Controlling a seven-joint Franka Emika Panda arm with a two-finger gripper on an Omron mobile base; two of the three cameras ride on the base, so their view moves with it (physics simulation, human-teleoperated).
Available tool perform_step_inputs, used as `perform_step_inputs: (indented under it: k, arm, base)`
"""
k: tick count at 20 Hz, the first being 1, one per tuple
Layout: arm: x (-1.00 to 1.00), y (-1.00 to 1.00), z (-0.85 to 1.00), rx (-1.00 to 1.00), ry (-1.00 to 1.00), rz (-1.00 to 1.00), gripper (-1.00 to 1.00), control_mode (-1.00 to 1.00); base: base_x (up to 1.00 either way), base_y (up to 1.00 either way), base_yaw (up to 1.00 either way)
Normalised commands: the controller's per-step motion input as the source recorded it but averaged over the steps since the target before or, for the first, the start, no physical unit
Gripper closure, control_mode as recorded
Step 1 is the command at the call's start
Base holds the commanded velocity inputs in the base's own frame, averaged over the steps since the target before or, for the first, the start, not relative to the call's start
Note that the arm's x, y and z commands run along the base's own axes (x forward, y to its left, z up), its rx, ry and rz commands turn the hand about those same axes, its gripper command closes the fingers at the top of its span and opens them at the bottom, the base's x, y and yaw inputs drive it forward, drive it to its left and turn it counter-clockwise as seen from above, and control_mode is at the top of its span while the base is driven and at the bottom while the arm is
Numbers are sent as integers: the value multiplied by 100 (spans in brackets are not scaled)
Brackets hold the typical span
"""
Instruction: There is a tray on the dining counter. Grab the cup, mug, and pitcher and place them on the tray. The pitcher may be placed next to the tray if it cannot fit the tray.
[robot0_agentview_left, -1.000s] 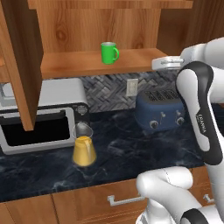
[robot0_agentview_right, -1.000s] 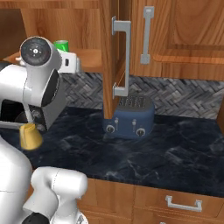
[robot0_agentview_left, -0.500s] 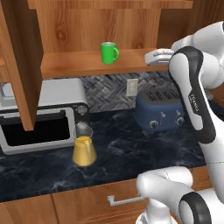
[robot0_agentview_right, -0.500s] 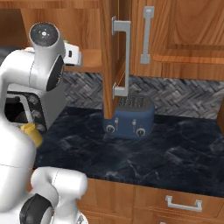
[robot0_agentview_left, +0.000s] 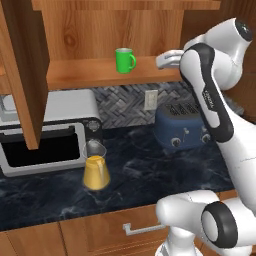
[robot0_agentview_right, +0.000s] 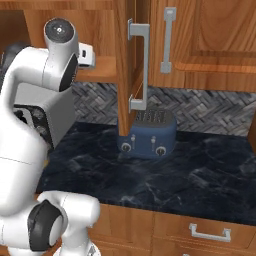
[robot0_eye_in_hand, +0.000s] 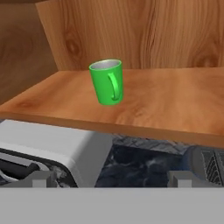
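I see the wooden shelf (robot0_eye_in_hand: 166, 109) of the open cabinet level with the jaws and ahead of them. Below them a blue toaster (robot0_agentview_left: 182, 127) stands on the black tabletop (robot0_agentview_left: 145, 170), against the herringbone backsplash (robot0_agentview_left: 127, 100). Further along beneath the shelf sits a silver microwave (robot0_agentview_left: 47, 132). An open cabinet door (robot0_agentview_right: 129, 70) hangs beside.

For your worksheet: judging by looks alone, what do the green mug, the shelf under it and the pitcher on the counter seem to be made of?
Mug: probably glazed ceramic or plastic, given its smooth, uniform green and pale inside.
Shelf: wood, with visible grain and a satin sheen.
Pitcher: likely clear glass; the rim is see-through and the orange-yellow lower body could be liquid or tint.
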Motion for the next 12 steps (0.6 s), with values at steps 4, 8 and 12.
perform_step_inputs:
  k: [4, 8, 12]
  arm:
    - [59, 19, 0, 0, 0, 3, -100, -100]
    - [53, 19, 0, 0, 0, 4, -100, -100]
    - [41, 7, -1, 0, 0, 4, -100, -100]
  base:
    - [0, 0, 0]
    - [0, 0, 0]
    - [0, 0, 0]
